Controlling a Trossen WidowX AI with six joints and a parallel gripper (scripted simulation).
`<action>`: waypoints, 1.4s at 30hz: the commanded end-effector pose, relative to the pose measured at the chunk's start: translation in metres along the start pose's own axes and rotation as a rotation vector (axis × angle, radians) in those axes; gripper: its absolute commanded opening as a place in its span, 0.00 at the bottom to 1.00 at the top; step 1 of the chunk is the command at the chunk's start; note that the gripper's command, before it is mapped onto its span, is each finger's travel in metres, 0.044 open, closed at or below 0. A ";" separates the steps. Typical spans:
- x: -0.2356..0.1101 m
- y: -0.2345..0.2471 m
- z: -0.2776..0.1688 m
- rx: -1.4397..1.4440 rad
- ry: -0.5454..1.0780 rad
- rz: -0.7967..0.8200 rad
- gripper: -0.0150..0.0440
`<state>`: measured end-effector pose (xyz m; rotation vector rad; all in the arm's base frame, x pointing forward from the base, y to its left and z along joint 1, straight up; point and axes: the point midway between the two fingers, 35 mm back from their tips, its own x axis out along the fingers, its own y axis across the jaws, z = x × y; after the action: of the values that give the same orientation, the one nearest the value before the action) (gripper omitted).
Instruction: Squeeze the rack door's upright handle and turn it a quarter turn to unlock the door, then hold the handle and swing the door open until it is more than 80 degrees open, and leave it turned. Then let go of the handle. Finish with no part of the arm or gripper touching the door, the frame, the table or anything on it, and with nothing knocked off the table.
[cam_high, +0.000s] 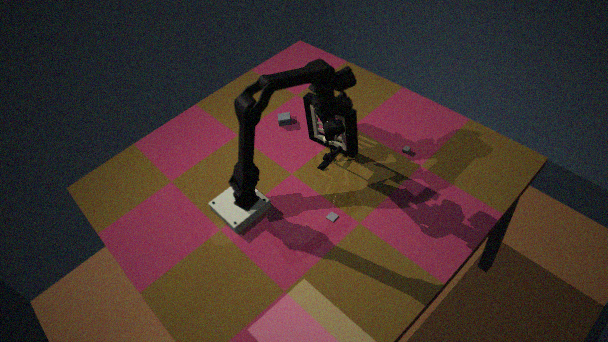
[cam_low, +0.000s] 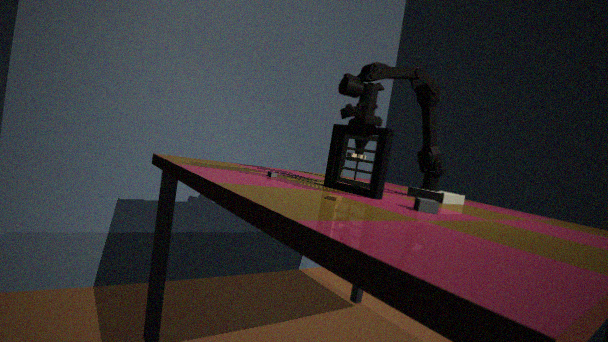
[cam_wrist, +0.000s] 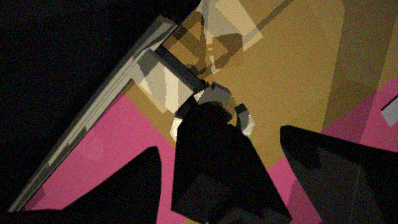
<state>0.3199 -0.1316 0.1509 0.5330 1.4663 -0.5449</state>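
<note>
The rack's dark upright frame (cam_high: 352, 132) (cam_low: 383, 167) stands on the table (cam_high: 165, 225). Thin crossbars show through its opening in the exterior view; in the wrist view pale slats (cam_wrist: 95, 112) run along the left. The door's exact angle is hard to tell. The dark upright handle (cam_wrist: 215, 175), seen from above, has a pale and grey ring at its far end. My gripper (cam_wrist: 220, 145) is open, one finger on each side of the handle with a gap on both sides. Its fingers reach down among the rack parts. Whether the arm touches the frame is hidden.
Small grey blocks lie at the back left (cam_high: 284, 118) (cam_low: 426, 205), on the right (cam_high: 406, 149) (cam_low: 272, 174) and in front (cam_high: 332, 217). The arm's white base (cam_high: 237, 212) (cam_low: 452, 198) stands left of the rack in the top view. Dark shadows cross the table top.
</note>
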 end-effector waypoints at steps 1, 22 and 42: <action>0.000 0.001 0.000 -0.205 0.001 0.004 0.74; 0.000 0.001 -0.001 -1.246 -0.001 0.004 0.74; 0.000 0.001 -0.001 -2.237 -0.003 0.005 0.74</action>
<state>0.3173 -0.1347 0.1511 -1.0922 1.2893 1.0379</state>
